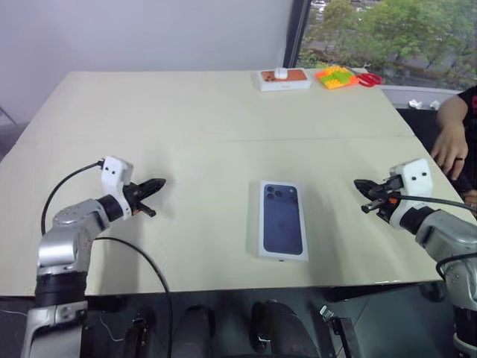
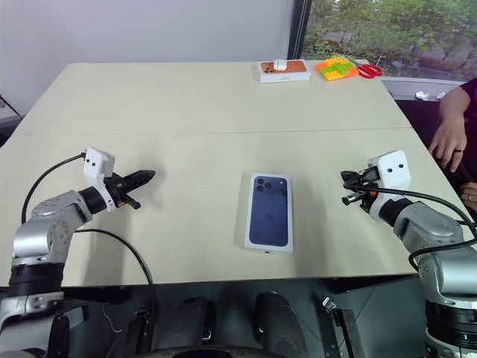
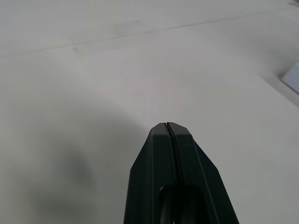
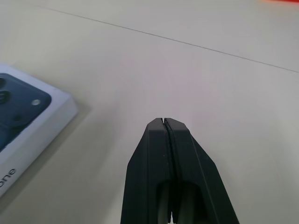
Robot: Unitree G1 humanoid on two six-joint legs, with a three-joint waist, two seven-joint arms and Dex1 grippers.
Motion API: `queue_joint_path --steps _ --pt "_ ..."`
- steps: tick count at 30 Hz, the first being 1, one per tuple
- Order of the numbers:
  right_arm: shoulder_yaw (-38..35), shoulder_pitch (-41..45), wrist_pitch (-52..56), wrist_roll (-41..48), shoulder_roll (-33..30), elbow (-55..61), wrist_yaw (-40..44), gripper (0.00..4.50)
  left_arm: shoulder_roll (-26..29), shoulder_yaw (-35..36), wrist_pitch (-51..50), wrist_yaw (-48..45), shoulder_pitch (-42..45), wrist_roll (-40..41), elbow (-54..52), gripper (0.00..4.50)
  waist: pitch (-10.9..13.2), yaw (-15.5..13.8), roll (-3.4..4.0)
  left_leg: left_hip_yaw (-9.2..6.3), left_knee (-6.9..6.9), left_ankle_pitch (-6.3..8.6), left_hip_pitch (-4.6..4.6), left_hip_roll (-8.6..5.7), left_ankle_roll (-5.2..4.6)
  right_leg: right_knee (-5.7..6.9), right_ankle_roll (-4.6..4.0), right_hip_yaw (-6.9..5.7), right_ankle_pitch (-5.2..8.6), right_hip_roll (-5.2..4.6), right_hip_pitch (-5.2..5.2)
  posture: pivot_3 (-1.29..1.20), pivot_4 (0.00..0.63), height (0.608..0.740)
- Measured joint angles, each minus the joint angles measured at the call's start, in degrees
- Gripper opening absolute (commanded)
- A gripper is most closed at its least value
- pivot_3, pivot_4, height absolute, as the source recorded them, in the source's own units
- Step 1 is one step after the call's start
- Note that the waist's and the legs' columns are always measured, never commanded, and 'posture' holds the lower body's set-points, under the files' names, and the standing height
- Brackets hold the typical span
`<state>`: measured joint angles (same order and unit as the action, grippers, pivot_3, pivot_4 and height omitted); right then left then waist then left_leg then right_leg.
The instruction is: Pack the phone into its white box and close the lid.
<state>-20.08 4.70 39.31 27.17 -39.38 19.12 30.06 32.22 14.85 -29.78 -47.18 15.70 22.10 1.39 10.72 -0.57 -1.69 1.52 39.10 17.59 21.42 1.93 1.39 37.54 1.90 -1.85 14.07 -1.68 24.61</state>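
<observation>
Judging from how things lie, the packing step appears complete: the lid (image 1: 282, 220), printed with a dark blue phone picture, sits squarely down over what must be the white box, flat on the worktop (image 1: 201, 134) near its front edge and roughly midway between the two arms. Neither the phone nor the tray beneath can be seen, so whether the phone is inside cannot be confirmed from these views; the closed outline with no gap along the visible edges suggests a seated lid. The left gripper (image 1: 154, 186) hangs clear above the worktop well to the left of the lid, its two black fingers pressed together with nothing between them. The right gripper (image 1: 365, 188) stands well apart on the other side, likewise closed flat and empty; its wrist view shows the fingers meeting along a thin seam, with a corner of the lid beyond them. If anything remains, the next move calls only for a check that the lid is fully down, or a withdrawal of both arms. The worktop is a pale beige board, matt, with a faint seam across its middle. At the far edge lie a small box with orange print (image 1: 284, 78), an orange and green toy block (image 1: 336, 76) and red scissors (image 1: 368, 78). A person's hand (image 1: 450, 146) rests at the right edge, near the right arm. Beyond are a plain wall and a window with trees outside.
</observation>
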Motion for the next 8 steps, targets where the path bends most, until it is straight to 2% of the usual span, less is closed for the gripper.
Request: queue_joint_path --steps 8 --pt "1.74 0.1 -0.96 0.28 0.51 -0.3 2.55 0.04 1.24 0.03 -0.05 1.53 -1.77 1.06 -0.72 0.0 0.01 0.02 0.01 -0.02 -0.01 0.0 -0.02 0.03 0.0 0.02 -0.03 -0.01 -0.01 0.1 0.0 0.0 0.15 0.74"
